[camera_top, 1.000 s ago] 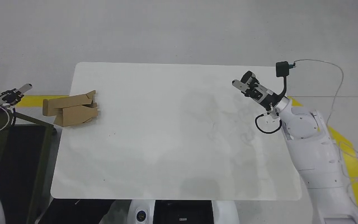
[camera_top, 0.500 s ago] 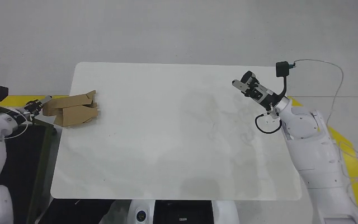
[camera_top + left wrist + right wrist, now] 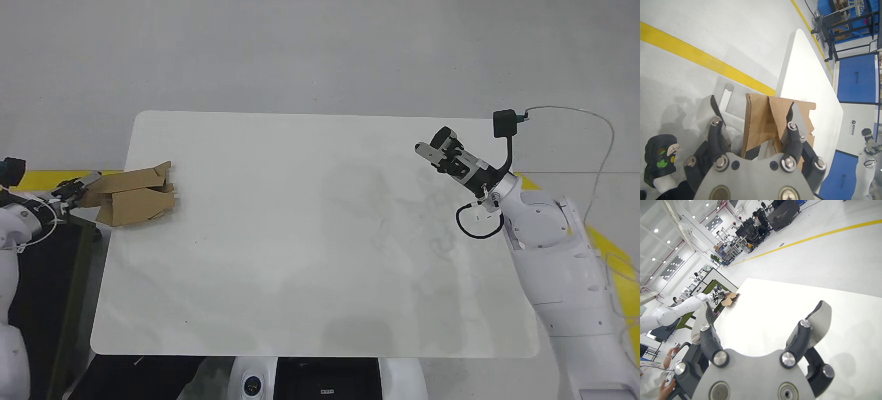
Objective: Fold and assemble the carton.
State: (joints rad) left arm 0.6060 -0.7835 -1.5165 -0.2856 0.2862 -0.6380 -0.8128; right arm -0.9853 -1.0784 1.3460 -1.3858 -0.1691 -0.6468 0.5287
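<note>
We are seeing the carton (image 3: 761, 121) at mid-frame as matt brown cardboard, its edges torn and rough. We are looking at a smooth, matt white table (image 3: 320, 250). The left gripper (image 3: 753, 106) is showing a brushed metal plate, shiny screws, black plastic links and pale smooth fingers (image 3: 797, 119).

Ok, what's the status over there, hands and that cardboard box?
Left hand open, straddling the carton at the table edge. Right hand open, empty, over the table. Carton not yet assembled. Nothing in the way.

Dark logo print on blue partition panels (image 3: 857, 83), dark print on white panel (image 3: 849, 128)
</note>
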